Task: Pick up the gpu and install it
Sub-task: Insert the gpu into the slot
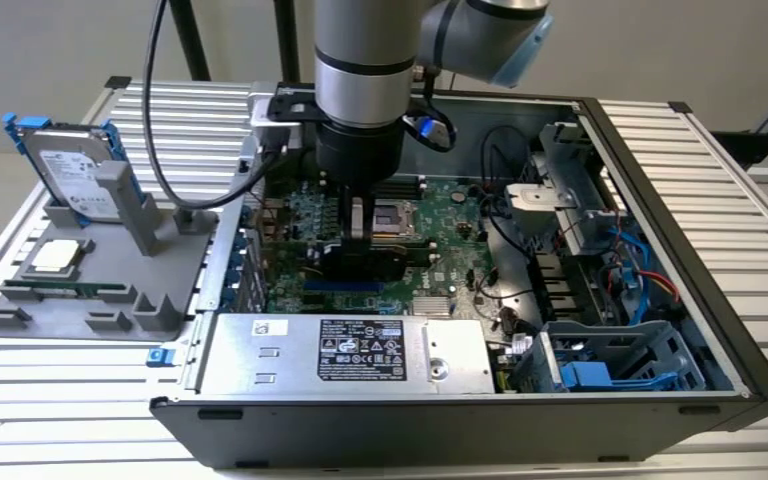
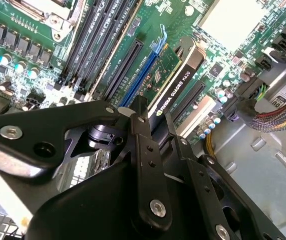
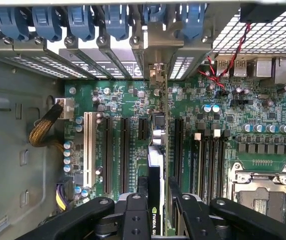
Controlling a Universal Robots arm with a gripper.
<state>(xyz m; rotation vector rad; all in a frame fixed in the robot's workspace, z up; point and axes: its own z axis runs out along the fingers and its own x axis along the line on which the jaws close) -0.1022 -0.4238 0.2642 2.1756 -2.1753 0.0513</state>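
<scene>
The hand (image 2: 150, 125) is clamped on the gpu (image 2: 175, 82), held on edge just over the motherboard (image 3: 117, 105) among dark slots, case wall (image 1: 651, 180) well apart. Black shroud edge, green board face.

Open black computer case (image 1: 758, 380) on slatted aluminium table (image 1: 37, 400) | silver power supply (image 1: 344, 352) at its near edge | blue-railed silver hard drive (image 1: 71, 175) upright in grey holder (image 1: 91, 300), exterior view's left
</scene>
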